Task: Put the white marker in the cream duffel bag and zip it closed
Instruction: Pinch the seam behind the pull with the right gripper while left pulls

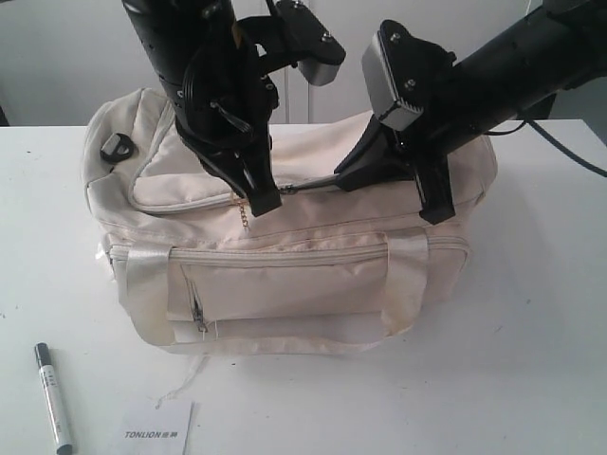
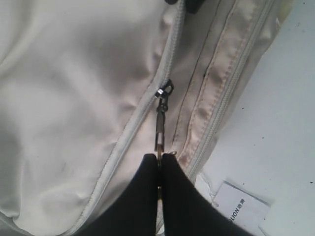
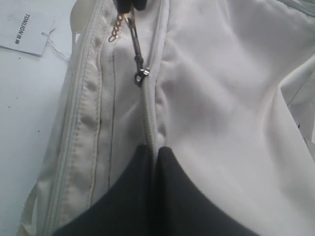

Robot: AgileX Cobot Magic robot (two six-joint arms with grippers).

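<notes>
Exterior view, left to right. At the far left, on the white table (image 1: 531, 360), lies the slim white marker (image 1: 54, 400) with a grey-white barrel and dark grey cap. It is well apart from the bag, in front of the bag's left end. Its long axis runs roughly away from the camera, cap at the far end. Near it on the right lies a white printed card (image 1: 159, 431) reading TONLION.

In the middle stands the large cream fabric duffel bag (image 1: 294, 275), its front zip pocket facing the camera. Its curved top zipper looks shut along the stretch in view, so nothing inside shows. The marker is not in it.

Over the bag's top, the left gripper (image 2: 160, 158) presses its black fingers together on the thin metal zipper pull (image 2: 160, 123), which leads to the dark slider (image 2: 165, 91). A short gold chain (image 3: 118, 27) hangs at the pinch. Further right, the right gripper (image 3: 155, 148) has its fingers closed on the bag's zipper seam, near the slider.

The top probably has to be opened first. The marker lies left of both grippers and toward the camera, so the left arm is nearer. A pickup would call for fingers closing across the narrow barrel.
</notes>
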